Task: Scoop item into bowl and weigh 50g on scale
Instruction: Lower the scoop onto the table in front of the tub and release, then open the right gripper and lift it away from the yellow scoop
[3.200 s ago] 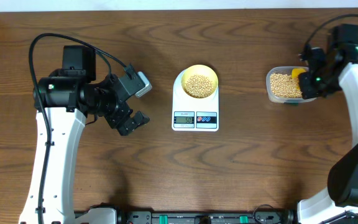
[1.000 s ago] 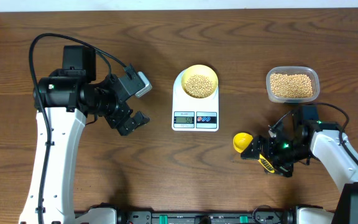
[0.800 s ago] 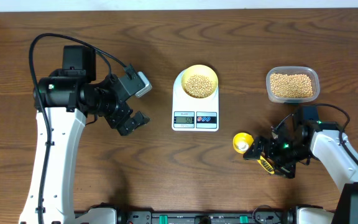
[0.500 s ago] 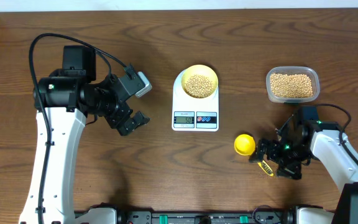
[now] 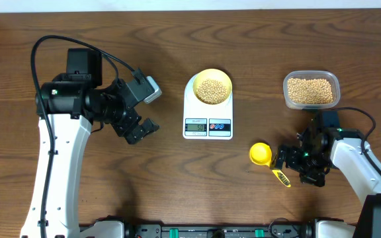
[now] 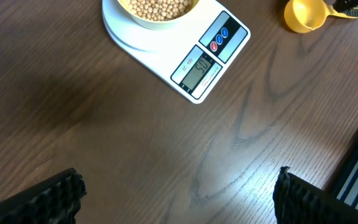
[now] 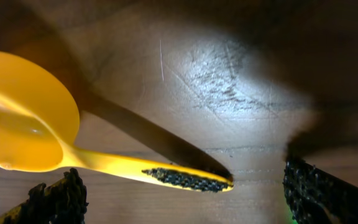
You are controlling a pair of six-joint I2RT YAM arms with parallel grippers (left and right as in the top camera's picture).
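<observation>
Tan beans fill the pale-yellow bowl, which stands on the white scale. In the left wrist view the bowl sits on the scale, whose display looks like 50. A yellow scoop lies on the table, right of the scale's front. My right gripper is open at the scoop's handle end. In the right wrist view the scoop is empty, and its handle lies between the wide jaws of my right gripper, untouched. My left gripper is open and empty, left of the scale.
A clear plastic tub of beans stands at the back right, beyond the right arm. The table's front edge carries a black rail.
My right gripper has brought the scoop from the tub down to the table and let go of it. The left arm, bowl and scale have not moved.
</observation>
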